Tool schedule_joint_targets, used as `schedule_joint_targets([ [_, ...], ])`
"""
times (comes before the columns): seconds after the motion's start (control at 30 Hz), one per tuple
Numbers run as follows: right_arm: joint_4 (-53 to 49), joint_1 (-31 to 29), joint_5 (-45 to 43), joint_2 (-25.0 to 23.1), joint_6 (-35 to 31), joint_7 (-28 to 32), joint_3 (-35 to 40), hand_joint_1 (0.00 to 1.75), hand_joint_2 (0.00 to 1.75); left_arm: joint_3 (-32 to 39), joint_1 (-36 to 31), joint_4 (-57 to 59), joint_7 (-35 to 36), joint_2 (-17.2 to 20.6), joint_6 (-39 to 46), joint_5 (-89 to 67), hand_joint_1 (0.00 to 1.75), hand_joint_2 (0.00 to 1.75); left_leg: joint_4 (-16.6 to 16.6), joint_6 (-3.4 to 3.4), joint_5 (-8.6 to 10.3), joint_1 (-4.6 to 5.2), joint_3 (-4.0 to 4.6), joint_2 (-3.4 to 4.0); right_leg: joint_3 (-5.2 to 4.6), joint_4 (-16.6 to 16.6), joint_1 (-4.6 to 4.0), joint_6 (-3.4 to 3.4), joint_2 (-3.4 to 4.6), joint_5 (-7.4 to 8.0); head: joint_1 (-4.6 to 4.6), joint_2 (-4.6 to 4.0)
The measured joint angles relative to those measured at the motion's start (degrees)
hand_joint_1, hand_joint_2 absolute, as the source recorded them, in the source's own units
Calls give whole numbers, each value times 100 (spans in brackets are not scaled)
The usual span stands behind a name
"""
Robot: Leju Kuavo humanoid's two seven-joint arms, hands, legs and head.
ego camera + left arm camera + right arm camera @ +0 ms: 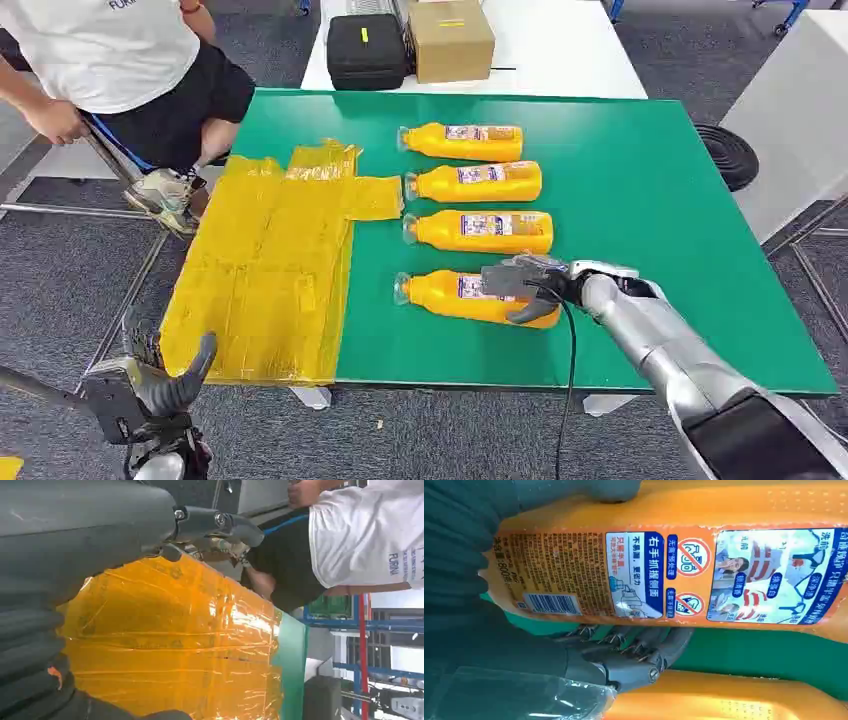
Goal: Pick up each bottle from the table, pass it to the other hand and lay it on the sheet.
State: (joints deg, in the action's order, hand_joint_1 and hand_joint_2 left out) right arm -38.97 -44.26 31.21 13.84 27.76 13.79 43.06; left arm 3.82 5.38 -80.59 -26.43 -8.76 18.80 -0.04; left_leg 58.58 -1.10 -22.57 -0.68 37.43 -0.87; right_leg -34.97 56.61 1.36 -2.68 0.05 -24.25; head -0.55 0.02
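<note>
The right arm reaches in from 5 o'clock across the green table (640, 170), its right hand (525, 285) laid over the base end of the nearest bottle (470, 297). In the right wrist view the thumb (609, 489) sits on one side of the orange body and the dark fingers (639, 650) curl along the other side, close against it; whether they grip firmly cannot be told. The bottle lies on its side, cap toward 9 o'clock, at the 6 o'clock end of a row of four. Its label (664, 575) carries a barcode, "800", two red prohibition signs and Chinese print including "右手抓握侧面".

The left hand (160, 375) hangs off the table near 7 o'clock, thumb raised apart from the fingers, holding nothing. The yellow sheet (265, 270) lies at 9 o'clock of the bottles, overhanging the table edge. A person (110, 50) in a white shirt stands at 11 o'clock.
</note>
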Motion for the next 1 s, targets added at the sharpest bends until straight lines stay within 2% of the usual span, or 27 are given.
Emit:
schedule_joint_targets([
  [0.27, 127, -80, 42, -33, -61, 35, 125, 175, 175, 37, 5, -2, -7, 2, 57, 11, 0, 175, 0, 0, 0, 0, -1, 0, 0, 0, 0, 0, 0, 0, 2, 0],
  [0.6, 138, 132, -161, -85, -858, 81, 81, 175, 175, 53, 104, -105, -13, -4, 61, -24, 0, 175, -1, 2, 0, -1, -17, 5, 10, -1, -1, 3, 3, 2, 0, 0],
  [0.77, -443, 646, -469, -238, -1333, 229, -456, 175, 175, 66, 178, -216, -17, -28, 53, -68, 0, 175, -1, 3, 5, -2, -12, 2, 8, 0, -2, 1, 2, 6, 2, 0],
  [1.0, -1596, 1410, -684, -619, -1495, 556, -1316, 175, 175, 66, 231, -299, -87, -39, 39, -70, 0, 175, -1, 4, 4, -5, -4, -3, 2, 0, -3, 1, -2, -1, 0, 0],
])
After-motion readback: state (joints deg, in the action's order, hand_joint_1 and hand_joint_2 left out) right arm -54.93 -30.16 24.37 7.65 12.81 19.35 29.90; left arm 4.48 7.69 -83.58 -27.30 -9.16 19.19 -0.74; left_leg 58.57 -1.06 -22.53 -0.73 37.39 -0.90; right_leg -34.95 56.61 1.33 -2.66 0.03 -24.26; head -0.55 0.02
